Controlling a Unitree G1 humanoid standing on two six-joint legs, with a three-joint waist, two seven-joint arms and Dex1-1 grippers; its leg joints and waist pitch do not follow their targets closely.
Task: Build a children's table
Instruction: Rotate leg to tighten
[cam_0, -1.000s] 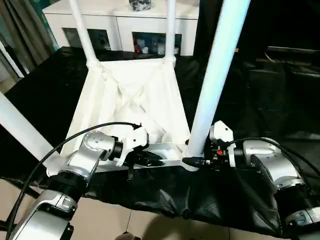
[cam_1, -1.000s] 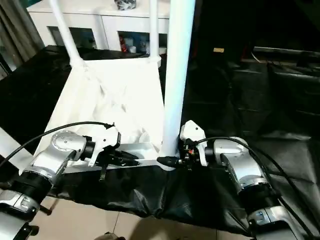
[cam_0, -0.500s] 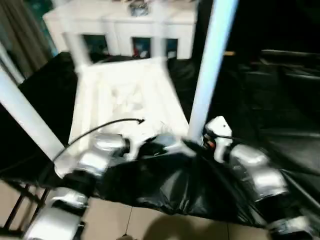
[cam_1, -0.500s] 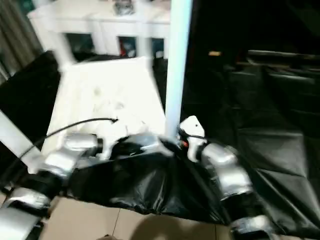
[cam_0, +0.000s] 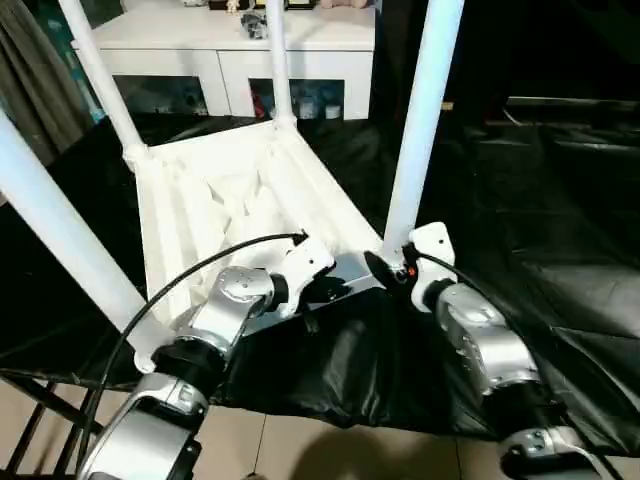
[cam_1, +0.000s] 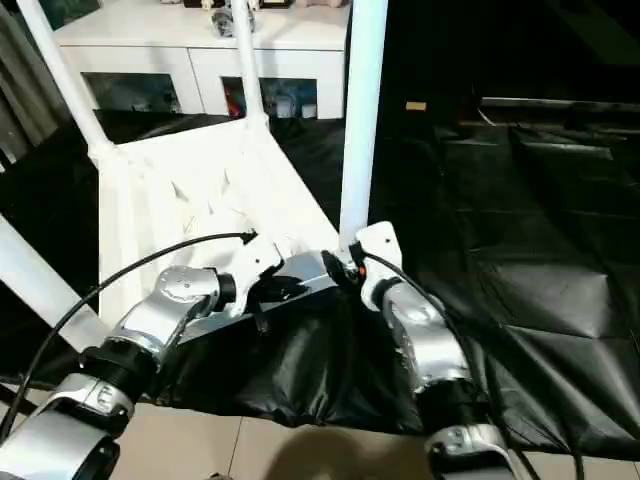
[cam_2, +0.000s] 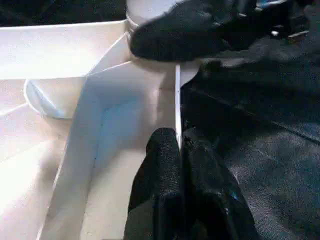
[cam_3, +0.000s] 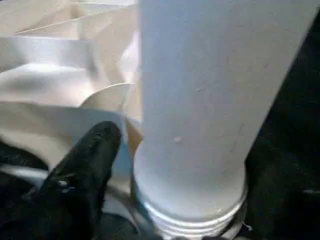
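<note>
The children's table lies upside down on the black cloth, ribbed white underside (cam_0: 230, 190) facing up. Its white legs stand in the corner sockets: near right leg (cam_0: 420, 120), near left leg (cam_0: 60, 230), two far legs (cam_0: 100, 85). My left gripper (cam_0: 335, 290) is shut on the thin near rim of the top (cam_2: 177, 100), one finger (cam_2: 160, 165) on each side. My right gripper (cam_0: 385, 268) sits at the base of the near right leg (cam_3: 200, 100), a black finger (cam_3: 85, 170) pressed beside the socket; its other finger is hidden behind the leg.
The black-draped table (cam_0: 560, 250) stretches to the right and ends just in front of my arms, above the tiled floor (cam_0: 280, 450). A white cabinet with glass doors (cam_0: 230, 60) stands behind. A grey curtain (cam_0: 30, 80) hangs at the far left.
The camera has shifted. The table top has also turned: its near right corner has swung away from me, and both grippers have kept their places on it.
</note>
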